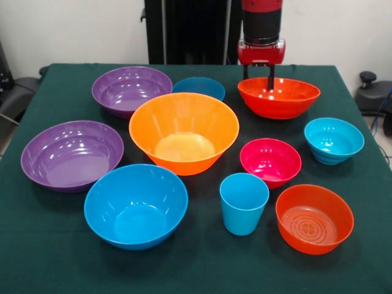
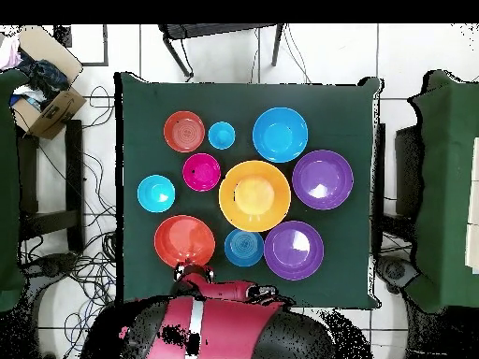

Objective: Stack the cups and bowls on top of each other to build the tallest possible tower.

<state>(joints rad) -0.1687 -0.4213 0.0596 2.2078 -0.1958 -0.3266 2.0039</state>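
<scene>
The gripper (image 1: 262, 84) hangs over the far rim of the red-orange bowl (image 1: 279, 97), its two fingers spread with the rim between them. That bowl sits near the surface's (image 1: 55, 257) far edge. The large orange bowl (image 1: 184, 133) stands mid-surface, nothing nested inside. The light blue cup (image 1: 244, 203) stands upright toward the near edge, between the blue bowl (image 1: 136, 206) and a smaller red-orange bowl (image 1: 314, 218).

table (image 1: 37, 257): dark green cloth | on it: nine bowls (image 1: 184, 131), all apart | one blue cup (image 1: 244, 203), standing up
</scene>
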